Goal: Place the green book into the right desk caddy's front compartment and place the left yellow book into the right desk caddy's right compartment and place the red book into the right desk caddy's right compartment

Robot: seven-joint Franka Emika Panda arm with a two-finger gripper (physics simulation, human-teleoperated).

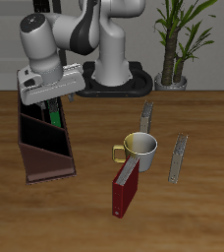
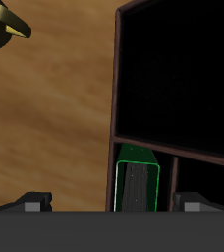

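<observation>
The green book [image 2: 137,185] stands upright inside a small compartment of the right desk caddy [image 1: 45,162], a dark maroon box; a sliver of the green book [image 1: 55,112] shows under my hand in the exterior view. My gripper [image 2: 114,202] hangs just above it, open, with its fingertips [image 2: 35,201] well apart from the book's sides. A divider [image 2: 173,146] separates this compartment from a larger dark one. The red book [image 1: 126,187] stands near the table's front. The left yellow book [image 1: 179,157] lies edge-on beyond the mug.
A pale mug [image 1: 140,148] with a yellow handle stands just behind the red book. A second thin yellow book [image 1: 148,115] stands nearer the front, right of the mug. A potted plant [image 1: 173,44] is at the table's back by the robot base.
</observation>
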